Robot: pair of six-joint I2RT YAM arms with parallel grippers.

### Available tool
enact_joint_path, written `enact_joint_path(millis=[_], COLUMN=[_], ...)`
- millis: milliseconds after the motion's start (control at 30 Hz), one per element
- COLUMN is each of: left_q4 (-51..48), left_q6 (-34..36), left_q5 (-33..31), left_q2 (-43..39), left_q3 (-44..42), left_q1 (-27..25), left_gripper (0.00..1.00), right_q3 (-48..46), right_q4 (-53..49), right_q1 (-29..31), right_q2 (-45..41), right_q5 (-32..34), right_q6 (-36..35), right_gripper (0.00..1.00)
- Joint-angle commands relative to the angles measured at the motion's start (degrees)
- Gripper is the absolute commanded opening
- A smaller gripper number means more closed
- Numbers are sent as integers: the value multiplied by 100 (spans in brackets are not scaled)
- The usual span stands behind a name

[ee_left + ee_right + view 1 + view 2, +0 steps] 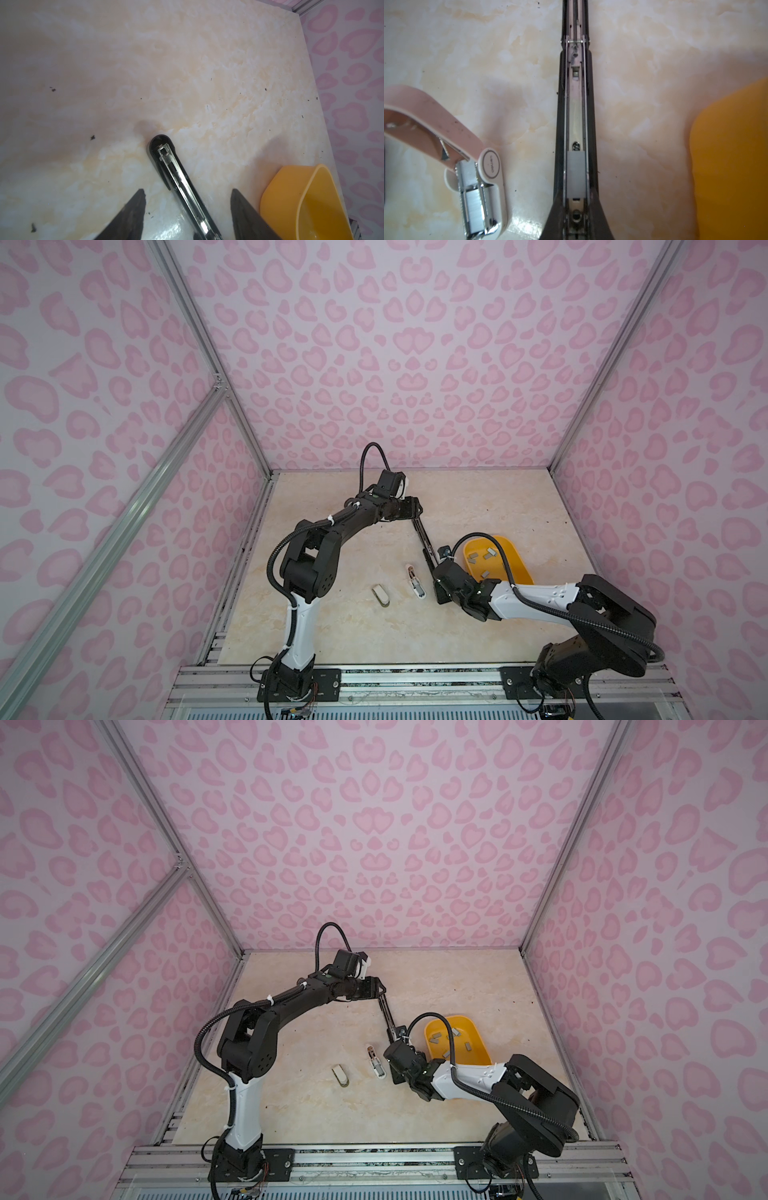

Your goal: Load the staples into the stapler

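The black stapler (424,545) is lying unfolded near the middle of the desk (332,635), just beside a yellow bowl (517,564). Its long axis is running from the far edge toward the near edge, slanting slightly right. Its rounded lid end (160,143) is pointing at the far edge. One staple strip (576,174) is sitting lengthwise in the rail (576,116), and spare staples (434,1039) are lying in the bowl. The right gripper (576,202) is clamping the rail's sides at the near end. The left gripper (188,193) is hanging with its jaws apart astride the lid, touching nothing. Loading is looking nearly done. The next move is likely calling for the lid to be swung over the rail while the base is steadied.
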Motion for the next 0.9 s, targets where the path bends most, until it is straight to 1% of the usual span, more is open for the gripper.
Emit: enact_joint_path(millis=[0, 167, 300, 600, 767, 867], left_q4=[50, 97, 150, 30, -34, -76], left_q6=[-356, -741, -933, -1332, -1389, -1363], left_q5=[174, 70, 281, 248, 270, 205], left_q2=[101, 97, 235, 682, 842, 915], left_q3=[4, -151, -100, 258, 401, 460], left_q1=[1, -29, -34, -57, -59, -57], left_gripper=[66, 66, 67, 68, 69, 69], right_q3=[-130, -240, -222, -301, -392, -405], right_q4=[415, 555, 605, 784, 1000, 1022], right_q1=[-168, -307, -369, -478, -644, -690], right_q2=[-115, -291, -304, -344, -353, -340], right_q5=[-423, -690, -920, -1181, -1496, -1539], right_q6=[316, 492, 523, 652, 775, 815], right_gripper=[3, 3, 3, 2, 2, 1])
